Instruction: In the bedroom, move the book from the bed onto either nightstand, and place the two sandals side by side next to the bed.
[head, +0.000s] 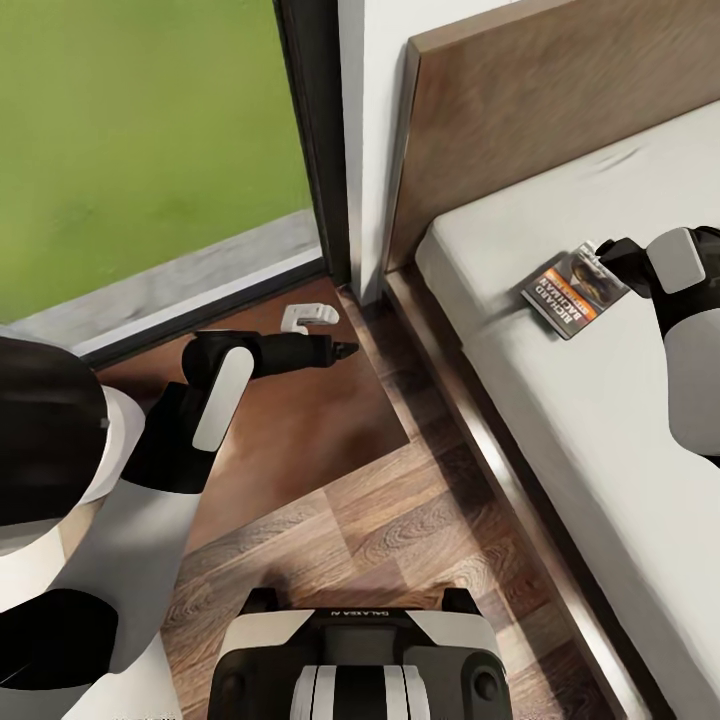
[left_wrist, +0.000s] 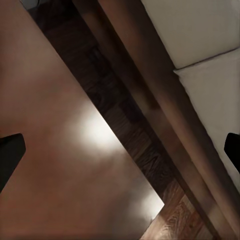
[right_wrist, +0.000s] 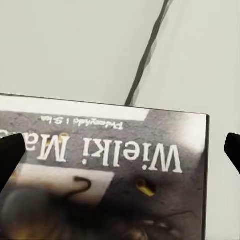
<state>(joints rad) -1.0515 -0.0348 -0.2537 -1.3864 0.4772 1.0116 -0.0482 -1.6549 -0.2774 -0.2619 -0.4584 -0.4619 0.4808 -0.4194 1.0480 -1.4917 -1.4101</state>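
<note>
Book (head: 573, 294): lies flat on bed (head: 600, 420) mattress, near headboard end, cover up, orange band and white lettering visible. In right wrist view the book (right_wrist: 105, 175) sits close under the camera, title readable, mattress behind it.

Right gripper (head: 606, 254): at the book's far corner, touching or just beside it. Its dark tips show at both edges of the right wrist view, well apart, book between them and not clamped. Jaws spread, holding nothing.

Left gripper (head: 345, 350): hovers over nightstand (head: 300, 440) top, which stands between the window and the bed frame. Left wrist view shows tips at both edges, wide apart, glossy nightstand (left_wrist: 65, 165) top below. Jaws spread, empty.

Small white fitting (head: 308, 317) sits on nightstand top, near its far corner by the window.

Step in hand (judged): grasp of book, 1st part of task. Not yet lifted.

Next move req.: lower right arm, get one tip under the book edge, close jaws on it, lift, carry across to nightstand. Thin flat book on soft mattress, so edge pick is likely to slip; approach at a shallow angle.
</note>
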